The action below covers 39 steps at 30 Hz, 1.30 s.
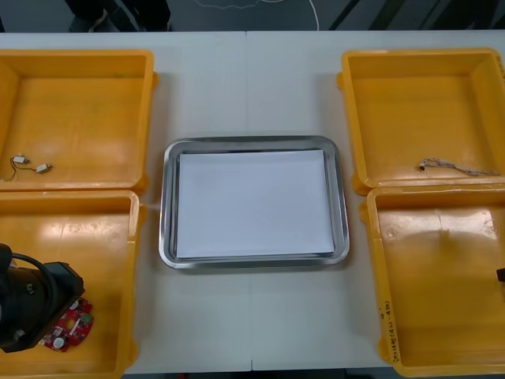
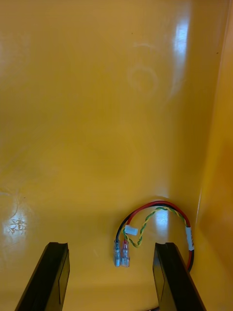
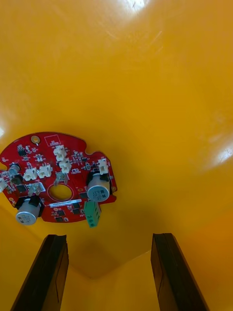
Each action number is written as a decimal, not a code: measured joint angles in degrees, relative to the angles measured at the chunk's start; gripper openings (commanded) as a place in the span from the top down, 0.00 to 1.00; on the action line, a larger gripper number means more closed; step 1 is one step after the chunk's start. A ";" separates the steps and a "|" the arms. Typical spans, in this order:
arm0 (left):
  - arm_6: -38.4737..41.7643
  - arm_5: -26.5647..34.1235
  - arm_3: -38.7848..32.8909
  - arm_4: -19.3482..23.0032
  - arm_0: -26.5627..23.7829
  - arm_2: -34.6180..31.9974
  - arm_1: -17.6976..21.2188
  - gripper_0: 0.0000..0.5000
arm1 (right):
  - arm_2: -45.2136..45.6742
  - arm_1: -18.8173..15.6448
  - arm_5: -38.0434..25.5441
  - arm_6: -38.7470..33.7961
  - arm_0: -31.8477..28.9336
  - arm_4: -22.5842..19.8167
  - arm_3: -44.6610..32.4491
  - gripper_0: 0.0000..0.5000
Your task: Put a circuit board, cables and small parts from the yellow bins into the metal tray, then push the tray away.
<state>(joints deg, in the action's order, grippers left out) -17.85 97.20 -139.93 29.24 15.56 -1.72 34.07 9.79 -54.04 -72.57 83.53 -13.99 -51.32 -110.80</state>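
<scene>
My left arm [image 1: 30, 306] hangs low in the near left yellow bin [image 1: 102, 229], beside a round red circuit board [image 1: 71, 324]. In the left wrist view the left gripper [image 3: 109, 274] is open above the bin floor, and the circuit board [image 3: 58, 177] lies just beyond its fingers, towards one side. The right gripper [image 2: 110, 278] is open in the near right yellow bin [image 1: 442, 308]. A red and yellow cable [image 2: 156, 221] lies just ahead of its fingers, its connector ends between them, near one finger [image 2: 174, 277]. The metal tray [image 1: 170, 205], white inside, sits in the middle of the table.
The far left yellow bin [image 1: 79, 95] holds a short thin cable with white connectors. In the far right yellow bin [image 1: 426, 103] lies a thin twisted cable [image 1: 458, 166]. A sliver of my right arm [image 1: 500, 275] shows at the table's right edge.
</scene>
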 measured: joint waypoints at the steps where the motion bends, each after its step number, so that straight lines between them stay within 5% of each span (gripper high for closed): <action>1: 0.00 -0.15 0.16 -0.27 0.00 0.36 -0.19 0.00 | 0.07 0.00 0.19 0.00 -0.15 0.00 0.00 0.00; 39: -1.77 -8.33 7.33 -2.40 2.31 3.04 -2.18 0.00 | 0.28 0.98 5.45 2.69 -5.29 0.71 2.57 0.00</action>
<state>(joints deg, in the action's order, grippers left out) -19.62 88.87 -132.60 26.84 17.88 1.32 31.89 10.07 -53.06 -67.11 86.22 -19.28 -50.61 -108.23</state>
